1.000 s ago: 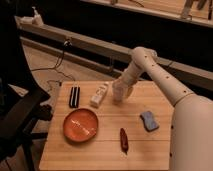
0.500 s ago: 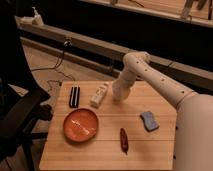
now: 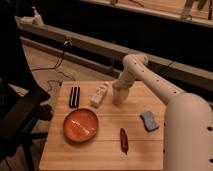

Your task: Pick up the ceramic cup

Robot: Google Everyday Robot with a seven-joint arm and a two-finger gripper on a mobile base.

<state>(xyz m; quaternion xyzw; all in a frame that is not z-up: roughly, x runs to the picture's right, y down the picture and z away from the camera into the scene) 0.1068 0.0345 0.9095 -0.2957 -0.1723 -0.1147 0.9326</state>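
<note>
Wooden table (image 3: 100,150), centre of frame, carrying the following.

Ceramic cup (image 3: 118,96): pale, handleless, upper middle of the table, just right of the white carton, directly under the pincer.

Pincer (image 3: 119,88): at the end of the white arm (image 3: 150,80) reaching in from the right, lowered onto the cup; whether apart or clamped cannot be told.

White carton (image 3: 99,94): capped, lying on its side, left of the cup.

Black object (image 3: 74,96): narrow, upper left of the table.

Orange plate (image 3: 80,124): round, lower left.

Dark red object (image 3: 123,139): slim, lower centre.

Blue-grey object (image 3: 148,121): right side, near the robot's body.
</note>
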